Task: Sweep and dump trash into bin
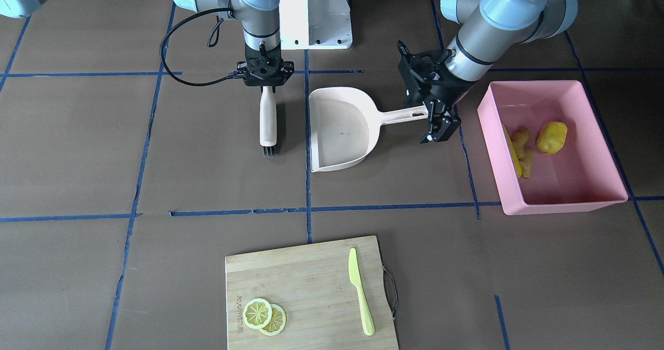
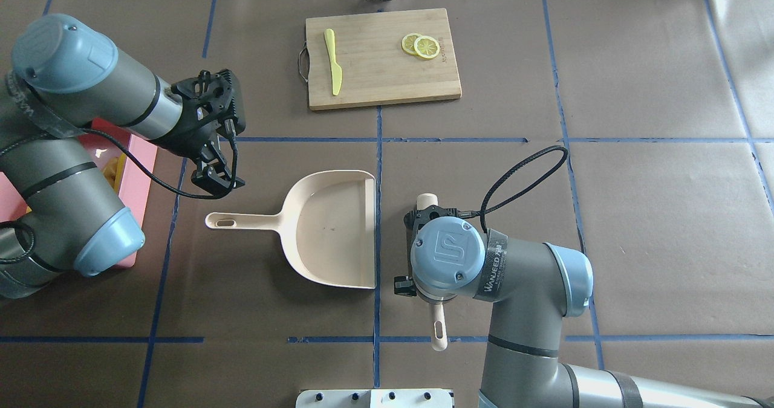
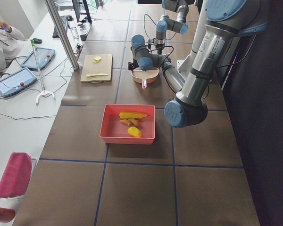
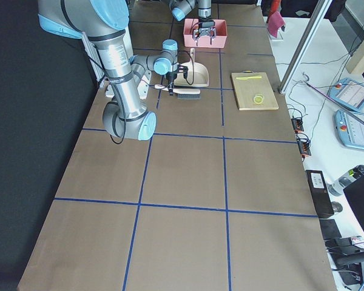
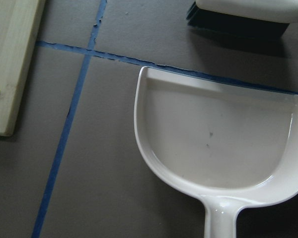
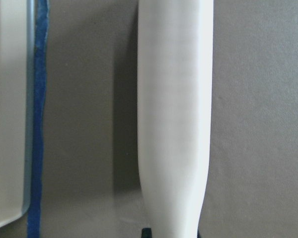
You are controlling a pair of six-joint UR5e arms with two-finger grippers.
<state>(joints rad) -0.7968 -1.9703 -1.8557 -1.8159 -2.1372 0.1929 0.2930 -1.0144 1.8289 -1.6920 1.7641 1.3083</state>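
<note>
On the brown bench [image 1: 78, 148], the pink bin [image 1: 565, 207] holds the trash: a corn cob [image 1: 517, 163], a ginger root [image 1: 523, 148] and a yellow fruit [image 1: 551, 137]. Beside it lies the cream dustpan [image 1: 342, 132], with the left end effector [image 1: 440, 135] hovering over its handle tip, jaws apart. The right end effector [image 1: 265, 83] clamps the brush [image 1: 267, 122] near the dustpan's mouth.

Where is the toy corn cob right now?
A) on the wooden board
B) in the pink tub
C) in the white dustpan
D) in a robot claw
B: the corn cob lies inside the pink tub, next to the ginger root and the yellow fruit, while the dustpan holds nothing.
</note>
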